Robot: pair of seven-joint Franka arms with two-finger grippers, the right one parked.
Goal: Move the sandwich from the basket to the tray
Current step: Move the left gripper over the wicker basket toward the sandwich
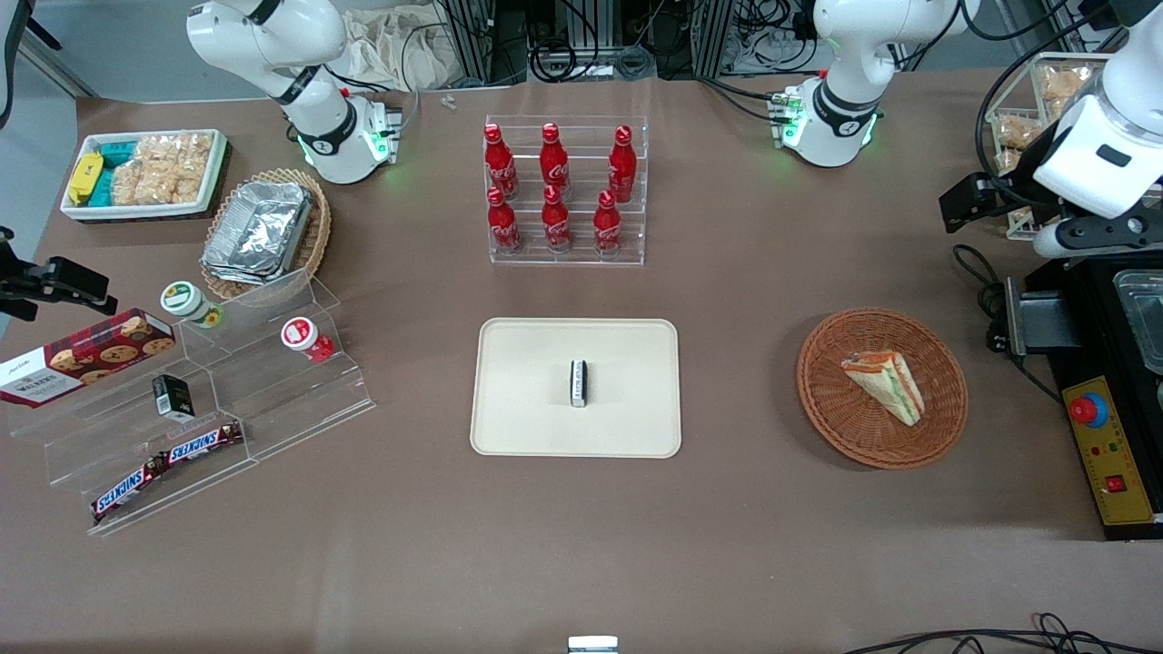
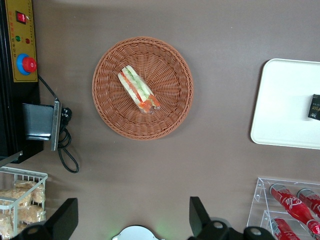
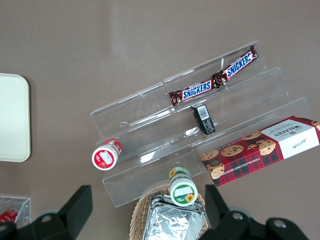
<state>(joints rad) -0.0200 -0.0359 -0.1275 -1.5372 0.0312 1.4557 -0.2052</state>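
Note:
The sandwich (image 1: 886, 386) is a pale wedge with orange-red and green filling. It lies in the round orange-brown wicker basket (image 1: 836, 409), toward the working arm's end of the table. The beige tray (image 1: 527, 400) sits mid-table beside the basket and bears a small black-and-white block (image 1: 578, 382). My left gripper (image 1: 970, 204) hangs high above the table, farther from the front camera than the basket, open and empty. The left wrist view shows the gripper (image 2: 132, 220) with its fingers wide apart, the sandwich (image 2: 139, 90), the basket (image 2: 170, 115) and the tray (image 2: 280, 110).
A clear rack of red cola bottles (image 1: 565, 195) stands farther from the front camera than the tray. A black-and-yellow control box (image 1: 1104, 450) and cables lie beside the basket. Acrylic steps with snacks (image 1: 209, 400), a foil-container basket (image 1: 263, 232) and a white bin (image 1: 145, 173) sit toward the parked arm's end.

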